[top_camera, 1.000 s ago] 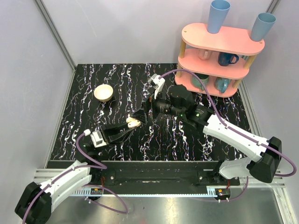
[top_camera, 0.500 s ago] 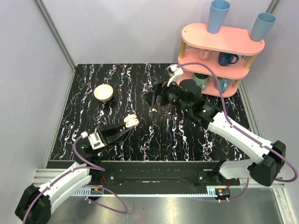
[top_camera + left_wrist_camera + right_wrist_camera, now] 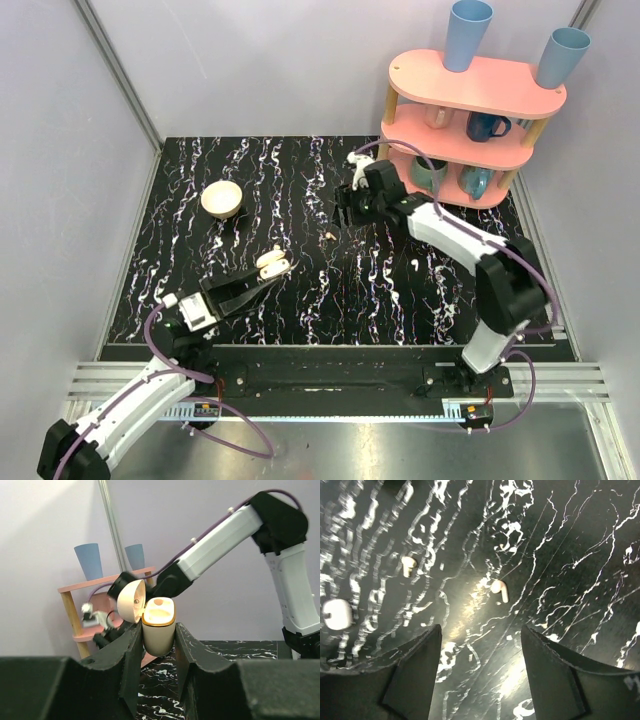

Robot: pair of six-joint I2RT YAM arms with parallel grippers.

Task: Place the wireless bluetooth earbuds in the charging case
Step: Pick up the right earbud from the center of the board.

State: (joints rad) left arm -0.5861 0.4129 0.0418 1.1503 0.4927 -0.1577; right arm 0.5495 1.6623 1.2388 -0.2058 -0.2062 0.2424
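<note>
Open, empty right fingers [image 3: 417, 665] have swung away from the charging case [image 3: 159, 630] to hover over a loose earbud [image 3: 499, 590] on the table [image 3: 570, 555], left fingers [image 3: 131, 650] still clamping the lid-open case, so next pick pending.

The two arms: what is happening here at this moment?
The left pincer is shut on the case and holds it upright with its lid open. The right pincer is open and hovers low over the table. An earbud lies just ahead of its fingers, not gripped. A second earbud lies further off on the table. So the pick-up is not yet made.
</note>
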